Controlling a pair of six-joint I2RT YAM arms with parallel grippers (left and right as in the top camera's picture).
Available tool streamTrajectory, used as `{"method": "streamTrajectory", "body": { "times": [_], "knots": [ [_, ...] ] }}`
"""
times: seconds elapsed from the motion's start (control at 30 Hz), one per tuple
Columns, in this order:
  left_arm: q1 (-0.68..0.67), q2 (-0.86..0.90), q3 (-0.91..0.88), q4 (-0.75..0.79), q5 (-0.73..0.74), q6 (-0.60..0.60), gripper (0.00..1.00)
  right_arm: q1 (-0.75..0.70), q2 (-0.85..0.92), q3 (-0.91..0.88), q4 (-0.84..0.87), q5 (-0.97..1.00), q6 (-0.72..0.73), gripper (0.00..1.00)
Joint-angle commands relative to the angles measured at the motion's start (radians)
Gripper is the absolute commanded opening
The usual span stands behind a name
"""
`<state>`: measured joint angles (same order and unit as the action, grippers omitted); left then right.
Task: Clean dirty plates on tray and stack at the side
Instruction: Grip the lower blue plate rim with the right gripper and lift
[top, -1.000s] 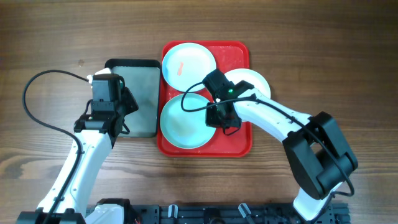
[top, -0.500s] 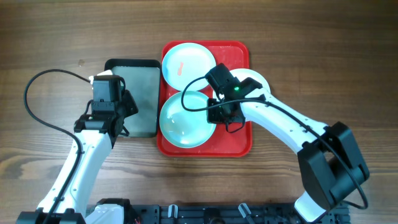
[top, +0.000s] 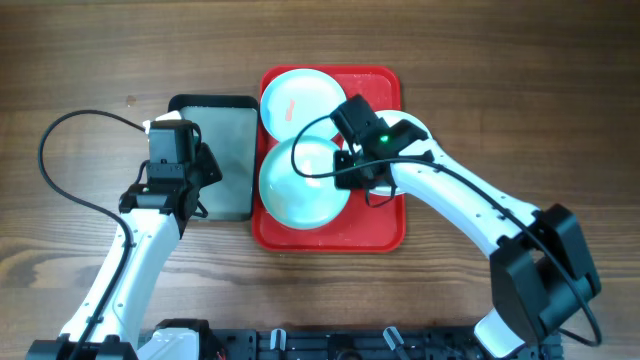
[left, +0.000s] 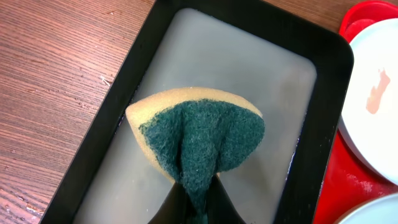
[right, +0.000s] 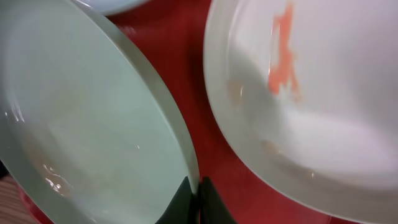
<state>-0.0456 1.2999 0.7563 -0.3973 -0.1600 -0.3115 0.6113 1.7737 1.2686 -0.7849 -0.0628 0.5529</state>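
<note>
**1. R arm.** The right gripper (right: 194, 200) is clamped on the rim of the held plate (top: 303, 185), a light blue one. In the wrist view both jaws pinch the rim edge w/ no gap. The plate sits tilted over the near half of the red tray (top: 388, 228). Its far edge overlaps the near edge of the far plate (top: 300, 98), which carries a reddish smear. We cannot tell whether the low edge touches the tray.

**2. L arm.** The left gripper (left: 194, 204) is clenched on the sponge (left: 199, 134), green face toward the cam. It hangs over the grey tray (left: 324, 124), which appears to hold a film of liquid.

**3. Key relation.** The grip pt is on the plate's R rim, so the free face extends L, toward the sponge arm. From the left gripper the plate lies directly R, just across the grey tray's R wall and the red tray's L rim. The plate is round, so there is no long axis to align; only tilt matters.

**4. Judgement.** We take this step as presenting the plate for scrubbing. The L arm is nearer the open face but holds steady, while the R arm lifts the plate. Risk: w/ a one-sided rim grip, sponge pressure may lever the plate out.
</note>
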Motion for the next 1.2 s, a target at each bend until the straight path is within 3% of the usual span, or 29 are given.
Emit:
{"method": "streamTrajectory", "body": {
  "times": [0.0,0.53,0.97,1.17],
  "knots": [
    [0.005,0.006,0.010,-0.004,-0.013,0.017,0.04,-0.003,-0.042,0.072,0.017,0.069,-0.028,0.04],
    [0.005,0.006,0.010,-0.049,0.029,0.017,0.04,-0.001,-0.027,0.072,0.332,0.097,0.000,0.04],
    [0.005,0.006,0.010,-0.076,0.029,0.017,0.04,0.064,0.145,0.072,0.680,0.154,-0.005,0.04],
    [0.005,0.006,0.010,-0.087,0.029,0.017,0.04,0.129,0.186,0.072,0.883,0.278,-0.122,0.04]
  ]
}}
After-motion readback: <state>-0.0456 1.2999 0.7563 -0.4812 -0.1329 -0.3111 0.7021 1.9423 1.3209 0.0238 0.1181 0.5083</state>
